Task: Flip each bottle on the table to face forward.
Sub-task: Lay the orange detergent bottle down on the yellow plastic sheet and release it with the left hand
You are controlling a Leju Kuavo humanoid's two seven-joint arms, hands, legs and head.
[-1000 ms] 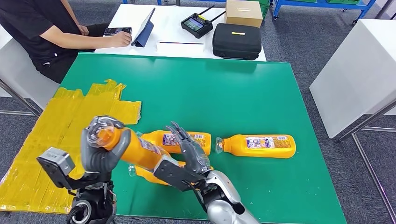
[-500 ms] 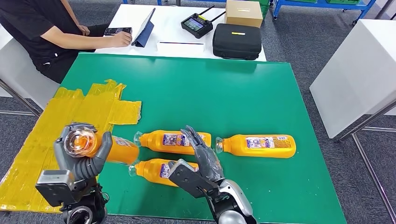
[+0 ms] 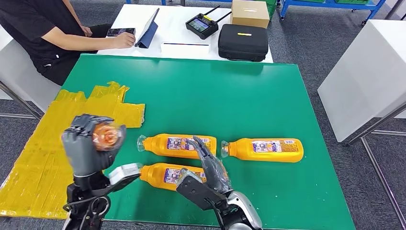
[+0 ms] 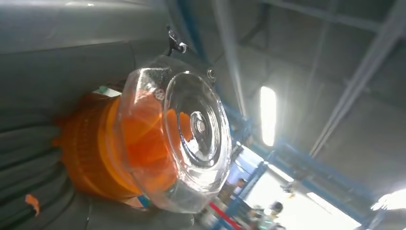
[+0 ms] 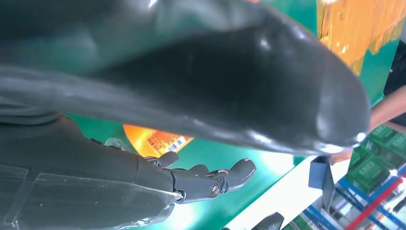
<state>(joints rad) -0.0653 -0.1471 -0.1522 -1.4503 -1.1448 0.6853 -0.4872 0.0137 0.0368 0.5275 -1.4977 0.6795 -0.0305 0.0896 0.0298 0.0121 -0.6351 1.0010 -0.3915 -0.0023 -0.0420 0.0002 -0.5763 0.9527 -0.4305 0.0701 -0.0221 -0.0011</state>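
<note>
Here, the left hand (image 3: 88, 148) grips an orange bottle (image 3: 106, 135), raised off the table (image 3: 249, 96) at its near left corner, with the clear cap end turned up toward the head camera. In the left wrist view the bottle (image 4: 158, 139) shows a glossy, faceted transparent cap over ribbed orange plastic, and the grey fingers (image 4: 33, 158) wrap its body.

3 more bottles lie flat on the smooth green table. The far-left bottle (image 3: 177, 144) and the right bottle (image 3: 265, 149) lie end to end in 1 row, their clear caps pointing left and their printed labels facing up. The near bottle (image 3: 165, 175) lies just in front of the far-left one, label up too.

The right hand (image 3: 210, 165) holds nothing. Its dark fingers are apart and stretched forward above the right ends of the near and far-left bottles; whether it touches them cannot be told. In the right wrist view the fingers (image 5: 210, 177) are spread over the green surface, with an orange labelled bottle beyond them.

Crinkled yellow tape (image 3: 62, 129) covers the left part of the table.
</note>
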